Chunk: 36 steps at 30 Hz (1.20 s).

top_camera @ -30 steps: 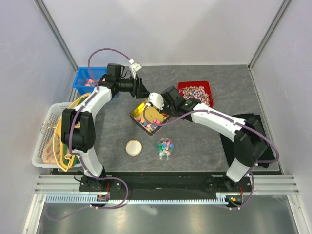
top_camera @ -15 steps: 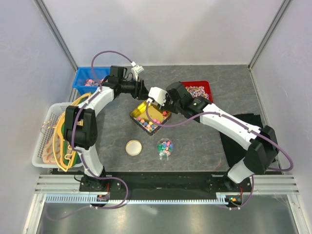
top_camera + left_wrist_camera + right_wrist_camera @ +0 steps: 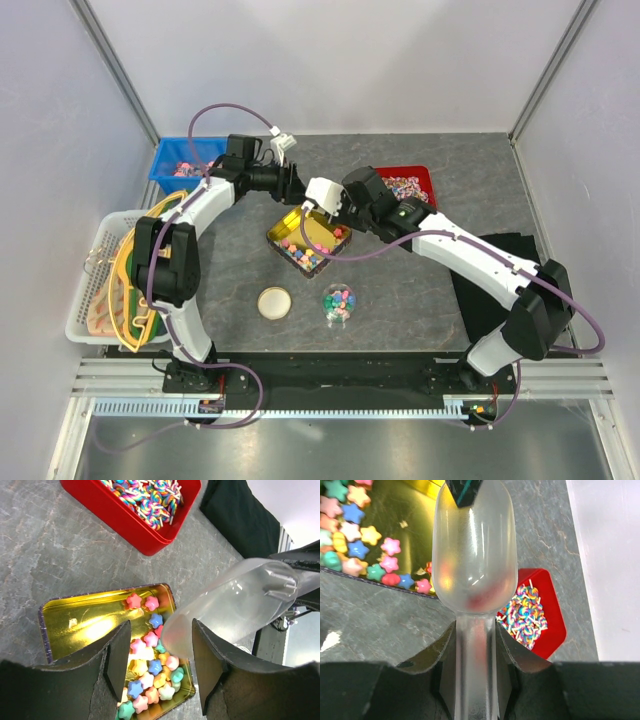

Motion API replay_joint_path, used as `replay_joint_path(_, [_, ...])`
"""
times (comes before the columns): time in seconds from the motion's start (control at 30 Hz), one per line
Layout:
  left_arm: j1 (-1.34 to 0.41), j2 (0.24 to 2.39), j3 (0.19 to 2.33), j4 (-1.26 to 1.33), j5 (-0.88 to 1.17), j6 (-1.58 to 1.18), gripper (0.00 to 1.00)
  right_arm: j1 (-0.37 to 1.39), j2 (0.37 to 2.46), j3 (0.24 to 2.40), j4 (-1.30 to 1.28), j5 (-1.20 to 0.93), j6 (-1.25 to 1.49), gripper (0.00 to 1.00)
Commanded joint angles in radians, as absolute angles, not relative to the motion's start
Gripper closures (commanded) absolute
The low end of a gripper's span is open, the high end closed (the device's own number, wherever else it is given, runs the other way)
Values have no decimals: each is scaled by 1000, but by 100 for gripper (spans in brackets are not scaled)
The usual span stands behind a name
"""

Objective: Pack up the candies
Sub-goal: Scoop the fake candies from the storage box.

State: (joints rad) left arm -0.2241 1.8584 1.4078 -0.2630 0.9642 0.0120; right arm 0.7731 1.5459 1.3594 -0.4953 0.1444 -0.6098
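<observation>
The candies (image 3: 150, 667) are small star-shaped sweets in mixed colours, lying in an open gold tin (image 3: 300, 222) at the table's middle; they also show in the right wrist view, candies (image 3: 350, 535). More fill a small clear jar (image 3: 339, 303) in front of the tin. My right gripper (image 3: 475, 650) is shut on the handle of a frosted plastic scoop (image 3: 474, 555), whose bowl hangs over the tin's back edge. A reddish blur shows through the bowl. My left gripper (image 3: 161, 665) stands open just behind the tin, with the scoop's (image 3: 230, 605) rounded tip between its fingers (image 3: 117, 655).
A red bin (image 3: 420, 178) of swirled wrapped sweets stands back right, a blue bin (image 3: 170, 160) back left. A round lid (image 3: 274, 302) lies near the jar. A white basket (image 3: 95, 300) sits at the left edge and a black cloth (image 3: 515, 265) at the right.
My right arm has swung its elbow outward and carried the scoop a little toward the back of the tin. The left gripper shifted slightly and stayed open.
</observation>
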Motion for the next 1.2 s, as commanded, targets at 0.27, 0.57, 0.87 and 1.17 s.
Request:
replay_joint_path(0.27, [-161,1799,1382,-225,781,-2,41,706,1506,1293,-439,316,-667,100])
replay_joint_path(0.57, [-247,1907,1485,-396,473,186,43,690,1486,1348,-511,359,-719,100])
replay_joint_path(0.87, [-296,2003,1532,-434,279,232,45,706,1456,1405,-672,305,-811,100])
replay_joint_path(1.17, [-321,2060,1555,-452,219,255,55,799,1493,1430,-755,327,-856,100])
